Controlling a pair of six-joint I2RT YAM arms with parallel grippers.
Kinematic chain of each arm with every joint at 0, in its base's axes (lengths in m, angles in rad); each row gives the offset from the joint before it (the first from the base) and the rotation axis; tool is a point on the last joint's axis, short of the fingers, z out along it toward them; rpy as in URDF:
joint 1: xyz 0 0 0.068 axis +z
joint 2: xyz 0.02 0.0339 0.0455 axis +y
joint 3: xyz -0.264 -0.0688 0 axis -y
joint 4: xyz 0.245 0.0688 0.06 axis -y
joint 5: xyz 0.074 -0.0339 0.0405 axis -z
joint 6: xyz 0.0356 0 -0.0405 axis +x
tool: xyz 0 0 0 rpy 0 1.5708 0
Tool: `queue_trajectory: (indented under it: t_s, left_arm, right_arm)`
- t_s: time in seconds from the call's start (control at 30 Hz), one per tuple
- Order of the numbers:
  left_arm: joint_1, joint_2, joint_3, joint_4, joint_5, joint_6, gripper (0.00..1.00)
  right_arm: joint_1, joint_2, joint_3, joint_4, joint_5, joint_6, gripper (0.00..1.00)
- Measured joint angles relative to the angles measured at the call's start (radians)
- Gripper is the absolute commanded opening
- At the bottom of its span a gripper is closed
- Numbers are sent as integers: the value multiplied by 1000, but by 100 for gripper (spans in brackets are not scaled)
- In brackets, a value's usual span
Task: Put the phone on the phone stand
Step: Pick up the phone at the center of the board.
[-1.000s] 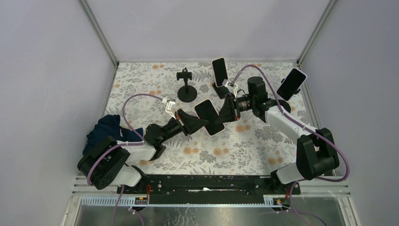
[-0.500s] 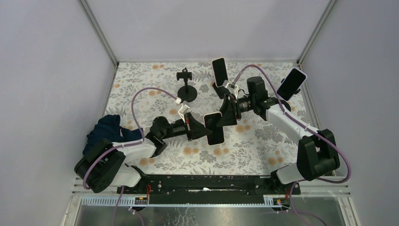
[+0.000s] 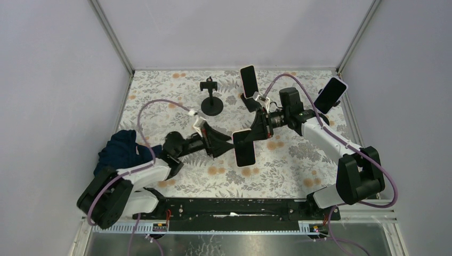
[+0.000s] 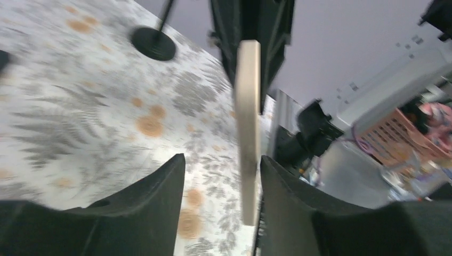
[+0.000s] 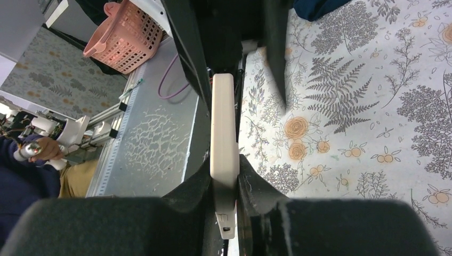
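Note:
A white-edged phone with a dark screen [image 3: 244, 148] hangs above the middle of the floral table. My right gripper [image 3: 256, 132] is shut on its upper end; the right wrist view shows both fingers pressed flat against the phone [image 5: 224, 133]. My left gripper [image 3: 222, 143] is open just left of the phone. In the left wrist view the phone [image 4: 248, 128] stands edge-on between the spread fingers, close to the right one, with a gap on the other side. The empty black phone stand [image 3: 211, 98], with a round base, stands behind to the left.
Two other phones rest on stands at the back, one at centre [image 3: 248, 81] and one at the right [image 3: 329, 95]. A dark blue cloth [image 3: 121, 149] lies at the left edge. Grey walls enclose the table on three sides.
The left gripper has opened and let go of the phone. The right gripper opened briefly, then shut on it. The phone has turned more upright and moved slightly right.

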Motion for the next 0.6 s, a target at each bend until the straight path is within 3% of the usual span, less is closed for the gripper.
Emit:
queue_trajectory:
  t_s: [0.03,0.1,0.3,0.6]
  left_arm:
    - [23,-28,-15,-1,-14,8,85]
    - [100,-108,-69,-2,-50,40,98]
    - [248,-222,-169,5,-228,137,99]
    - [455,75,-49,126,-278,80,95]
  right_arm:
    - [-2,0,1,-12,3,-9,0]
    - [-8,0,2,-33,4,-24,0]
    - [-35,0,3,-62,6,-45,0]
    - [-57,-11,3,-70,6,-47,0]
